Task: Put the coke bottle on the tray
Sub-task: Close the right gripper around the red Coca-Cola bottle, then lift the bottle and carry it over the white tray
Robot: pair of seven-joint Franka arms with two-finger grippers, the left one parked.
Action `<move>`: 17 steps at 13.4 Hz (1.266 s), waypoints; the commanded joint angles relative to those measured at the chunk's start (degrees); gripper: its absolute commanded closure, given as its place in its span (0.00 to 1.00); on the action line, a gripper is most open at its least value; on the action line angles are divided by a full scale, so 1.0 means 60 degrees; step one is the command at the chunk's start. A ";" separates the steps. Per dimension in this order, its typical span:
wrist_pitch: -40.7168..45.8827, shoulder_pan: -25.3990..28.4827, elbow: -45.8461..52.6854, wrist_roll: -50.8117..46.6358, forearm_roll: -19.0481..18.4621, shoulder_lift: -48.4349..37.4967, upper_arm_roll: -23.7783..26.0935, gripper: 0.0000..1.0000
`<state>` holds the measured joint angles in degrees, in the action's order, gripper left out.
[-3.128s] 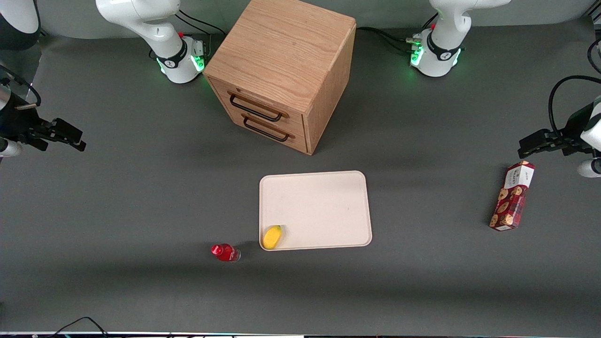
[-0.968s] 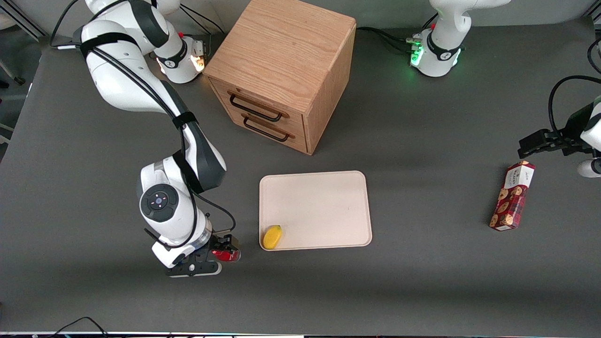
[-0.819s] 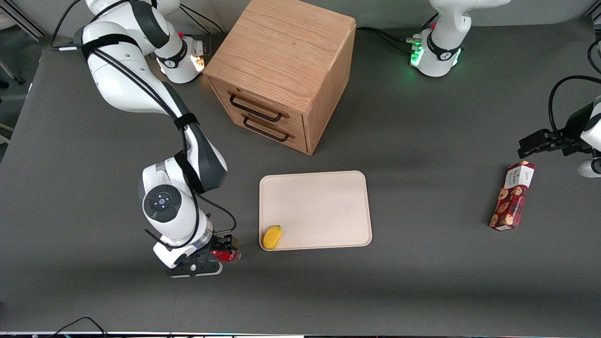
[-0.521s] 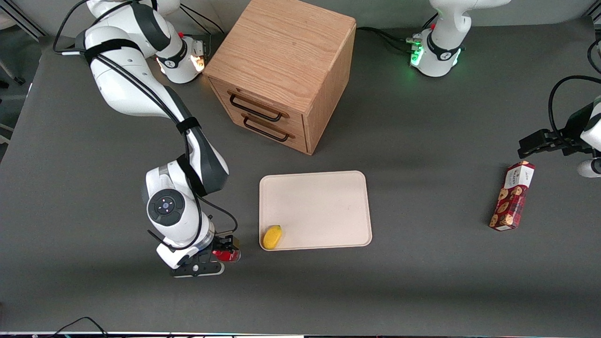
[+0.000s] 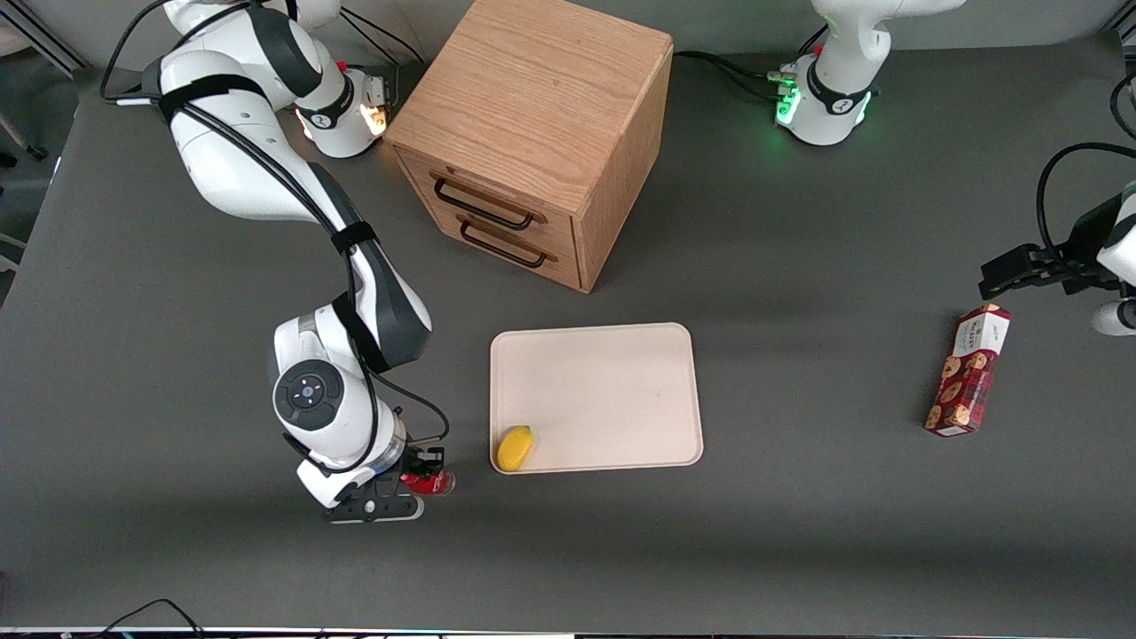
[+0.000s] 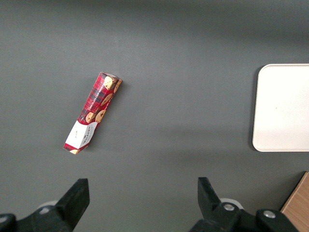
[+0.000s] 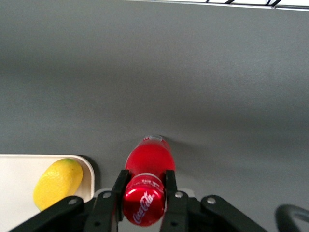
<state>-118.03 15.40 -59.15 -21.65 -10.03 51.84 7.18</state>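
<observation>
Near the desk's front edge, the gripper (image 7: 144, 193) pinches the coke bottle (image 7: 146, 186); lift straight before crossing to the tray (image 5: 612, 390).

- The small plastic coke bottle (image 7: 147, 186), red-capped and red-labelled, carries white script reading "Coca-Cola" on its cap, seen in the right wrist view where the black two-finger gripper (image 7: 143, 193) clasps its neck.
- The red cookie box (image 5: 968, 370) bears print too small to read.
</observation>
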 commanded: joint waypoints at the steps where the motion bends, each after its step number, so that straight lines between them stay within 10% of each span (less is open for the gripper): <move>1: 0.0130 -0.0062 0.0102 -0.0127 0.0177 -0.0113 0.0034 1.00; 11: 0.4931 -0.0180 -0.0029 -0.0170 0.0820 -0.3509 0.0019 1.00; 17: 0.4776 -0.0019 -0.0586 -0.3330 0.1290 -0.4011 0.1335 1.00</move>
<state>-87.20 14.68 -60.01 -35.21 -3.00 28.39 12.66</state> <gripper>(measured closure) 0.661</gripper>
